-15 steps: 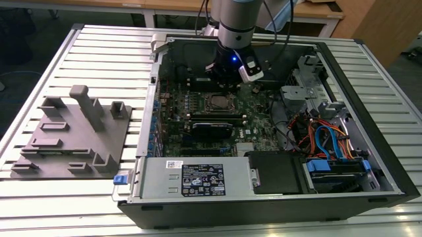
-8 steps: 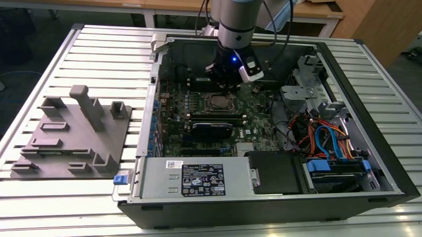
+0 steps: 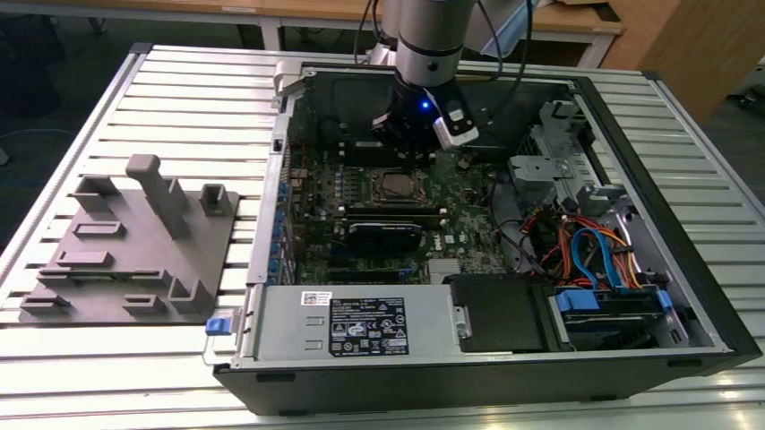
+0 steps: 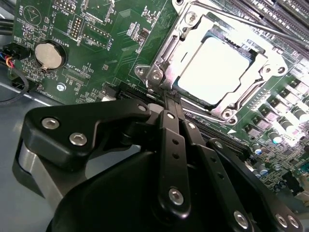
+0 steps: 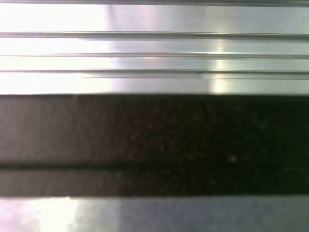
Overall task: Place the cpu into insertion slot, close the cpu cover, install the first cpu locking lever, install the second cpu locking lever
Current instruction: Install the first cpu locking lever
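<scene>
silvery cpu [image 4: 219,67] lies just beyond gripper [image 4: 168,98]

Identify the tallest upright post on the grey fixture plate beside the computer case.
The round-topped post; it rises well above the stubby post toward the exterior view's right of it.

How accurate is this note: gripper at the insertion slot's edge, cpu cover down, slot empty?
One thing is wrong: the slot is not empty. In the second wrist view the cpu lies in the insertion slot, its pale face showing through the window of the lowered cpu cover. The gripper is at the slot's edge, as noted.
</scene>
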Tool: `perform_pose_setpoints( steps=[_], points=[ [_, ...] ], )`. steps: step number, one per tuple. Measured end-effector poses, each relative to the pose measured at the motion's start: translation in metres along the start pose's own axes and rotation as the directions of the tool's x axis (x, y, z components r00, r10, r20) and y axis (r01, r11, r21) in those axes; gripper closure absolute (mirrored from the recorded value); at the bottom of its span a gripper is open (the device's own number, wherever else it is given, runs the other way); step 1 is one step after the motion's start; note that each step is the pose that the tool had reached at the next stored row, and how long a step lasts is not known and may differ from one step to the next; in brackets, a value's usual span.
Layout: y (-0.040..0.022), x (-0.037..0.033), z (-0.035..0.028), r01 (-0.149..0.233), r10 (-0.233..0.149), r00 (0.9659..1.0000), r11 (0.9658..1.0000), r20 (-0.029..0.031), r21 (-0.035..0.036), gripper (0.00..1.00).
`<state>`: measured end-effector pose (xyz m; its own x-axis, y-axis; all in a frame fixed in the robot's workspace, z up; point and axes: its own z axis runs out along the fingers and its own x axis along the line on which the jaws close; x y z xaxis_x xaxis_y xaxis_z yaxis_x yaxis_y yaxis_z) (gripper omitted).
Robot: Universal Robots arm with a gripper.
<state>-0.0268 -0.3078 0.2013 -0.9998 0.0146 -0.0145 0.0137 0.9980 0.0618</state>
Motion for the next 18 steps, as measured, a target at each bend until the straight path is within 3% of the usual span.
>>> perform_pose_setpoints(
  steps=[5,18],
  points=[
    [0.0000,-0.0001,0.0001,0.000,0.000,1.0000,1.0000,0.0001,0.0065,0.90],
    [-0.0002,-0.0006,0.0022,0.000,0.000,1.0000,0.9994,-0.0001,0.0335,0.90]
  ],
)
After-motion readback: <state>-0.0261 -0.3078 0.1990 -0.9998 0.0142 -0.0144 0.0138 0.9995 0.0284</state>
